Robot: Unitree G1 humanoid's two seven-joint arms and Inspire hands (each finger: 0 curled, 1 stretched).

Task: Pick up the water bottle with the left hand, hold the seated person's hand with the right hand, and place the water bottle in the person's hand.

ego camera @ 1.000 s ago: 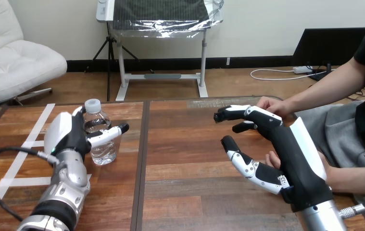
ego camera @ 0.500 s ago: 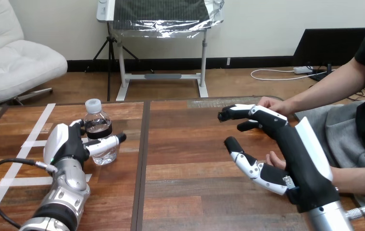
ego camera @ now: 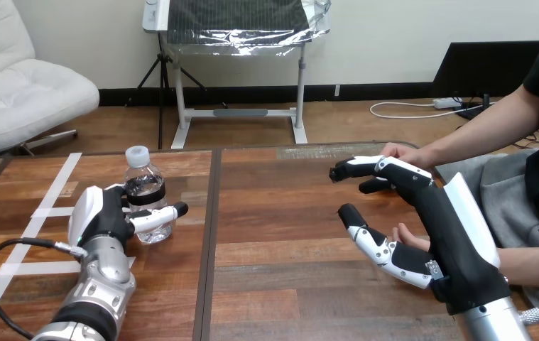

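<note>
Water bottle [ego camera: 143, 177] stands upright on the desk [ego camera: 280, 220], out at 9 o'clock from the desk's middle, with its white cap [ego camera: 137, 153] on. The left hand [ego camera: 101, 213] comes up from 7 o'clock and is closing on the bottle low down. Its thumb [ego camera: 157, 215] lies across the front of the bottle, and its fingers [ego camera: 118, 190] are not yet wrapped round it; the dark band on the clear plastic is the label. The bottle's base sits on the wood.

The right hand [ego camera: 454, 234] is on the 3 o'clock side, reaching in from 5 o'clock toward 10 o'clock. It is unclenched: its long fingers [ego camera: 366, 165] are stretched out and only lightly bent, its thumb [ego camera: 374, 241] is spread well below them, and it holds nothing.

The person's far hand [ego camera: 400, 150] rests at the desk's back edge around 2 o'clock, just behind the right hand's fingers; I cannot tell whether they touch. The person's near hand [ego camera: 407, 235] shows at 4 o'clock, its fingertips peeking out beside the palm just above the thumb's base. No robot finger curls round it.

The bottle and both of the person's hands are well apart, with bare wood between them.
</note>
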